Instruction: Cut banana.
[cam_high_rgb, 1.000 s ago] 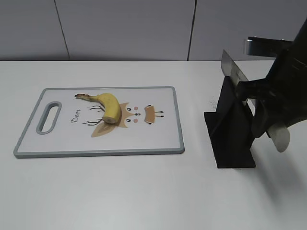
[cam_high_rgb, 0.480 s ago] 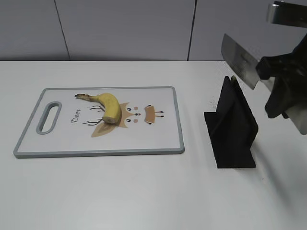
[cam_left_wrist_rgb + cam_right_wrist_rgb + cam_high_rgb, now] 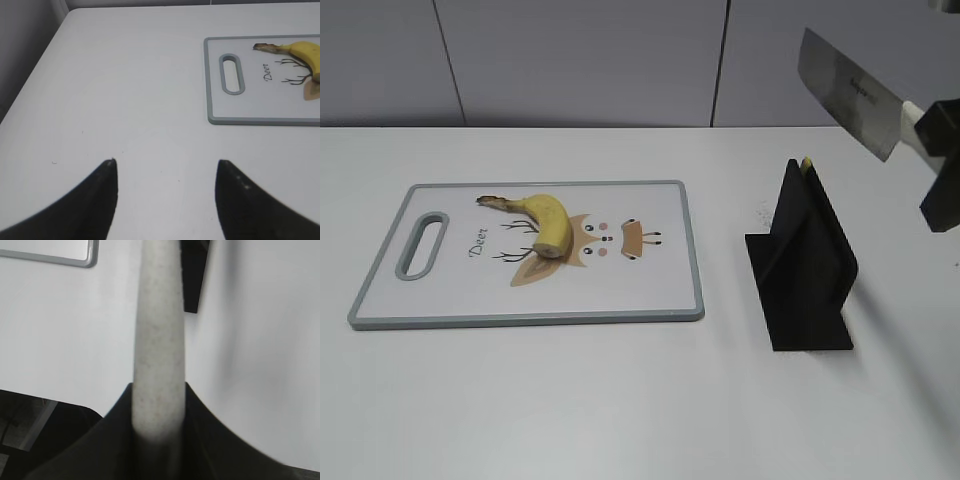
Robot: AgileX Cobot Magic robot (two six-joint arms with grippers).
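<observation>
The banana (image 3: pixel 547 221), yellow with a dark stem and a flat cut end, lies on the white cutting board (image 3: pixel 650 285); it also shows at the top right of the left wrist view (image 3: pixel 305 52). My right gripper (image 3: pixel 942 150) is shut on the pale handle (image 3: pixel 157 340) of a cleaver, whose steel blade (image 3: pixel 847 92) is raised in the air above and right of the black knife stand (image 3: pixel 803 265). My left gripper (image 3: pixel 165 170) is open and empty over bare table, left of the board's handle slot (image 3: pixel 232 74).
The board has a grey rim and a deer drawing. The black knife stand sits on the table right of the board; its base shows in the right wrist view (image 3: pixel 194 275). The table's left edge (image 3: pixel 35 75) lies near my left gripper.
My right gripper has lifted the cleaver out of the black stand and carried it up and to the right. The banana and board have not moved.
</observation>
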